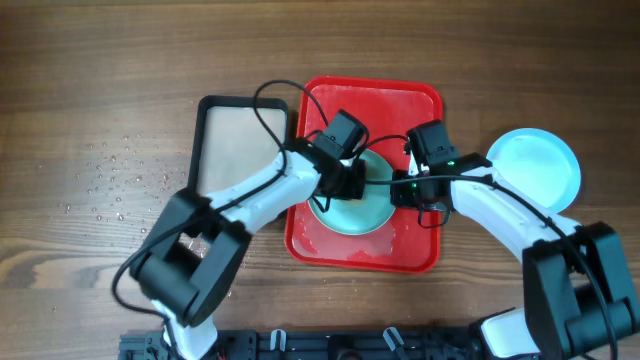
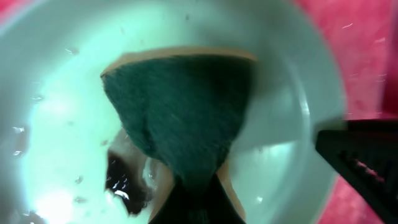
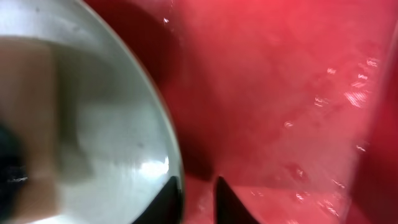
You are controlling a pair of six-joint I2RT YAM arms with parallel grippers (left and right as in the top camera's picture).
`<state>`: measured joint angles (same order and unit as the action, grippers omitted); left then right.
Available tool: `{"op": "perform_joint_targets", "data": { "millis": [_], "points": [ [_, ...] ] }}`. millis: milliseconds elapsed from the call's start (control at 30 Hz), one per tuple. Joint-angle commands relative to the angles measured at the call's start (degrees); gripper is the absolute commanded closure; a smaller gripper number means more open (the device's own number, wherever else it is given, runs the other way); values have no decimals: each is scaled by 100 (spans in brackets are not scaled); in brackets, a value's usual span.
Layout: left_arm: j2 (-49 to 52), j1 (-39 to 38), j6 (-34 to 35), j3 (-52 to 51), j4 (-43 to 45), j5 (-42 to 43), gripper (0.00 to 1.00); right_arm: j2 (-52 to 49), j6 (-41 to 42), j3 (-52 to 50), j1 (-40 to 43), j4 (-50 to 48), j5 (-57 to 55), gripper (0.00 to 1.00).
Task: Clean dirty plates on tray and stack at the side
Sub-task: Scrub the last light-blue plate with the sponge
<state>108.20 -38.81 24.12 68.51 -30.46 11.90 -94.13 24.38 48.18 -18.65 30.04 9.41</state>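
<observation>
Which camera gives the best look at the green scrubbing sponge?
The left wrist view: the sponge fills the frame, green pad with tan backing, over the wet plate. Overhead, the left gripper hides it. In the right wrist view it is at most a blur at the left edge.

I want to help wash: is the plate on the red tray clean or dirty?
Dirty: a dark smear sits on the plate beside the green sponge.

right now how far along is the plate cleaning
One plate already sits beside the red tray. In hand: the left claw presses a green sponge onto a second plate in the tray, dark smear showing. Left: finish it, stack it.
</observation>
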Motion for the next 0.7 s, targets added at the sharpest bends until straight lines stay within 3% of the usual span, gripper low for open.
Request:
{"op": "perform_joint_targets", "data": {
  "millis": [0, 100, 267, 333, 400, 533, 667],
  "points": [
    [481, -107, 334, -33, 247, 48, 96, -249, -22, 87, 15, -114, 243, 96],
    [597, -92, 553, -33, 214, -232, 96, -275, -22, 87, 15, -109, 210, 96],
    [479, 118, 638, 251, -839, -2247, 96, -280, 151, 87, 15, -83, -164, 96],
    [479, 151, 640, 280, -1102, -2393, 96, -280, 286, 87, 15, -87, -240, 96],
    [507, 142, 728, 273, -1051, -2055, 96, -280, 302, 87, 15, -87, -240, 96],
    [529, -35, 828, -22, 251, 295, 96, -280, 273, 87, 15, -85, -238, 96],
    [529, -389, 935, -155, 859, 647, 96, -280, 258, 87, 13, -46, -236, 96]
  ]
}}
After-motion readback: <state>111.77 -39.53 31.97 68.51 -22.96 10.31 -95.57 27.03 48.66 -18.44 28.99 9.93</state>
